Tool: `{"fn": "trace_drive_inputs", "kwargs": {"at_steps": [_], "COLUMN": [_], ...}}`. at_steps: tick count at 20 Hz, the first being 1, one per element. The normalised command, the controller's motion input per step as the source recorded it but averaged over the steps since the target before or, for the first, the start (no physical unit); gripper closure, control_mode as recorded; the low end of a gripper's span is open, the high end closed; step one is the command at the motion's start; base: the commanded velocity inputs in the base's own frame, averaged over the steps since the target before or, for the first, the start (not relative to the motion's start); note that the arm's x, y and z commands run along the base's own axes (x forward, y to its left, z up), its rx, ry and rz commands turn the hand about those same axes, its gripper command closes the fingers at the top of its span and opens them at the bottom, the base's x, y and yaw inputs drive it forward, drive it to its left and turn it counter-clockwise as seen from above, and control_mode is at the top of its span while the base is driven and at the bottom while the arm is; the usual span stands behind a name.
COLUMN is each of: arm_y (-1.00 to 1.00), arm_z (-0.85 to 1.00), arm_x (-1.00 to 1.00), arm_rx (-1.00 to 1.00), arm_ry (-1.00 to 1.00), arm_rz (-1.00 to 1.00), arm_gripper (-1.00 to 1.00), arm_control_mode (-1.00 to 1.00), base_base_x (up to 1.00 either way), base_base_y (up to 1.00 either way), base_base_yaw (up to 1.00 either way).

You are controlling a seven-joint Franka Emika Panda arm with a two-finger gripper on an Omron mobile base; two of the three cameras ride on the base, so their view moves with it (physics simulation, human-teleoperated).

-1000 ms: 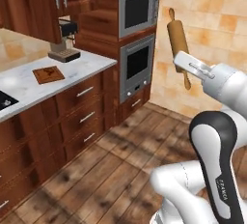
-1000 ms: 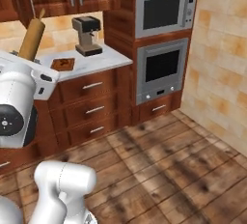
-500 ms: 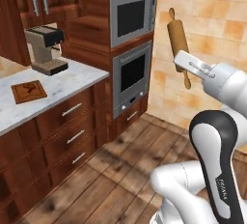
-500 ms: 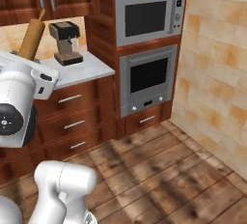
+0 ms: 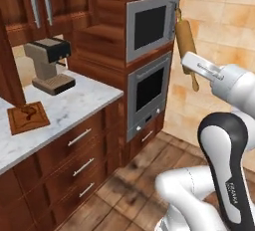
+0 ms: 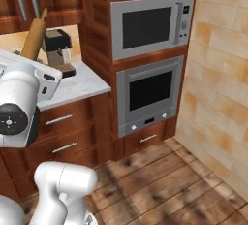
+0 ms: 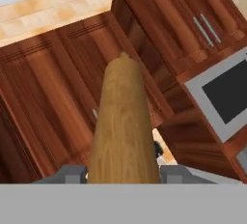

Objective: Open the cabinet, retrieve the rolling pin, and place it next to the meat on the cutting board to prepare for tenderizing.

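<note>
My gripper is shut on the rolling pin, a light-tan wooden cylinder held nearly upright in the air in front of the wall ovens. In the right base view the rolling pin rises from the gripper at the left. The hand view looks along the rolling pin, with a grey fingertip on either side. The cutting board lies on the marble counter at the left, a small dark piece of meat on it. The cabinet with long bar handles hangs above.
A coffee machine stands on the counter beside the board. A microwave and oven fill the tall unit to the right. Drawers sit under the counter. Wooden floor lies open ahead; a tiled wall is at the right.
The whole picture has shifted: the counter, coffee machine and ovens slide left and grow larger as the base moves. The rolling pin stays in the gripper, held the same way.
</note>
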Motion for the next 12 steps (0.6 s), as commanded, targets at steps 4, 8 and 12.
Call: {"fn": "trace_drive_inputs", "kwargs": {"at_steps": [4,8,12], "arm_y": [0.00,0.00,0.00], "arm_z": [0.00,0.00,0.00], "arm_x": [0.00,0.00,0.00], "arm_rx": [0.00,0.00,0.00], "arm_ry": [0.00,0.00,0.00], "arm_rz": [0.00,0.00,0.00], "arm_gripper": [1.00,1.00,1.00], "arm_control_mode": [1.00,1.00,1.00], "base_base_x": [0.46,0.16,0.01], "base_base_y": [0.34,0.05,-0.41], "base_base_yaw": [0.23,0.38,0.43]}}
